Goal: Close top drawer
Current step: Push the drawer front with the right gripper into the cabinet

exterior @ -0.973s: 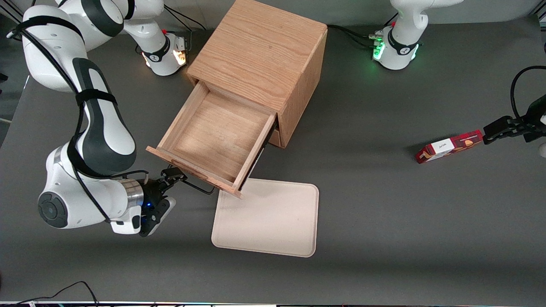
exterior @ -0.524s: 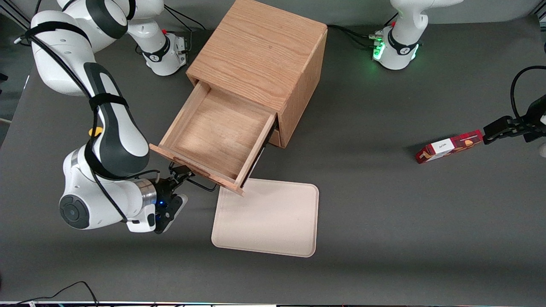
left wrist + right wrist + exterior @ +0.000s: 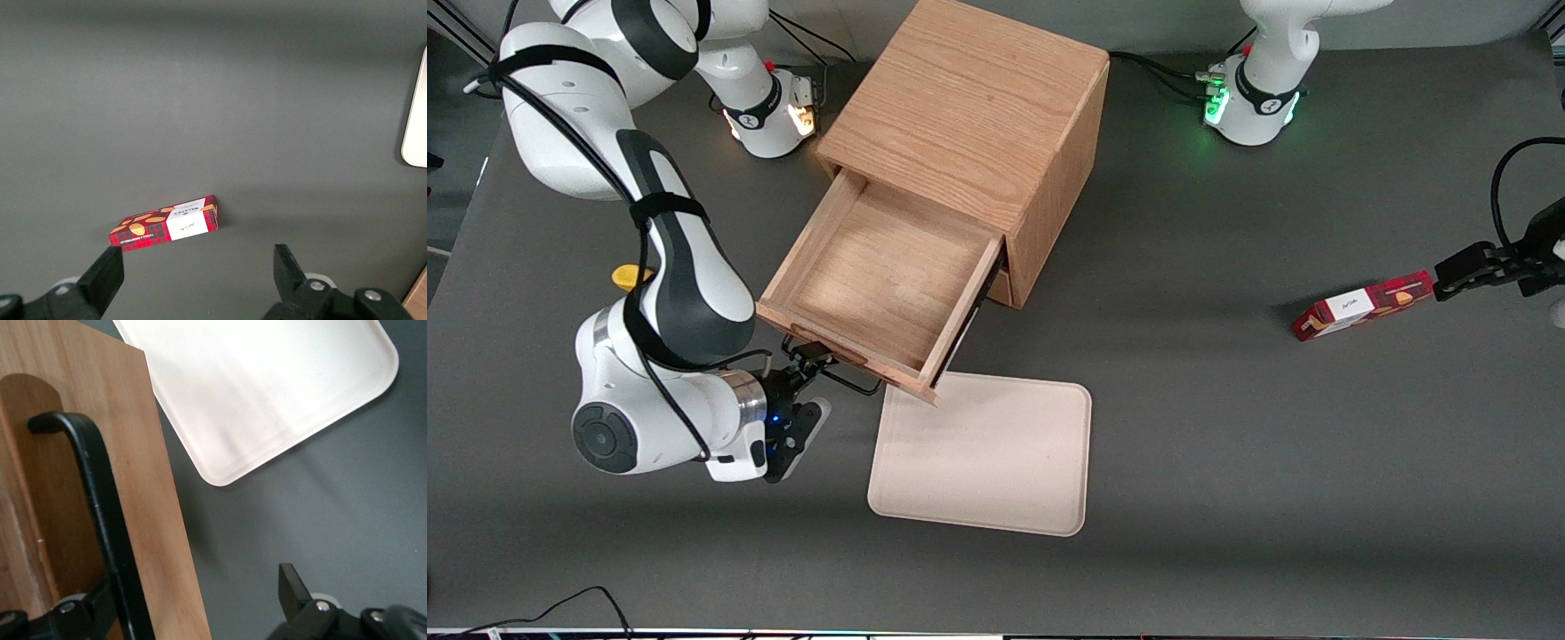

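Now gripper [image 3: 811, 363] presses the half-open top drawer [image 3: 876, 280] front edge.

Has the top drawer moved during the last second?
Yes. The top drawer slid partly into the cabinet, away from the tray, with the gripper at its handle.

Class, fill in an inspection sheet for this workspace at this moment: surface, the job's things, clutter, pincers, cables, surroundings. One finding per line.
Surface: dark grey table, matte.
Job's things: top drawer pulled well out of the wooden cabinet, its tray bare; thin black handle on its front.
Clutter: cream tray flat on the table, nearer the front camera than the drawer; red snack box toward the parked arm's end; a small yellow object partly hidden by the working arm.
Pincers: pincer at the drawer front, open, one finger by the handle.
Cables: black cables at the arm bases; one at the table's near edge.
Surroundings: nothing seen.
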Tool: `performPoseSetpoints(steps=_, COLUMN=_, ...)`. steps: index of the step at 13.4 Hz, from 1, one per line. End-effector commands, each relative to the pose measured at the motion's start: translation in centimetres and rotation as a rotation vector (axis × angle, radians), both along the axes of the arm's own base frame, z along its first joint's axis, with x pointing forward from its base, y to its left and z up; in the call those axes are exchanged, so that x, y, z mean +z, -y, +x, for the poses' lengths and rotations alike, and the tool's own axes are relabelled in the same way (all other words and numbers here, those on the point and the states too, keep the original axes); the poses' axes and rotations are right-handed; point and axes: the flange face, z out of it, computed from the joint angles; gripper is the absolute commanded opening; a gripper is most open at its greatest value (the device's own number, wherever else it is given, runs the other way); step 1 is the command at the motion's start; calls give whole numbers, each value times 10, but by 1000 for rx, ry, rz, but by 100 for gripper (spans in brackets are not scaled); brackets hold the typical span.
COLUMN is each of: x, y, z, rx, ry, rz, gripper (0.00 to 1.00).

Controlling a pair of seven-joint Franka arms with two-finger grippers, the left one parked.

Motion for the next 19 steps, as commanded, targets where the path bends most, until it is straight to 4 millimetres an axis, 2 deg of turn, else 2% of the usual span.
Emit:
performPoseSetpoints(steps=1, x=4, y=-12, z=-8, rx=43, ry=-3, rz=-3, gripper=100)
performPoseSetpoints(steps=7, x=-2, y=-31, z=-24, rx=73, ry=-43, rz=-19, gripper=100)
performPoseSetpoints(steps=14, x=10, y=-53, z=-49, rx=71, ry=-75, rz=-44, gripper=100)
performPoseSetpoints(steps=19, x=7, y=-69, z=-68, rx=68, ry=-102, rz=-65, gripper=100)
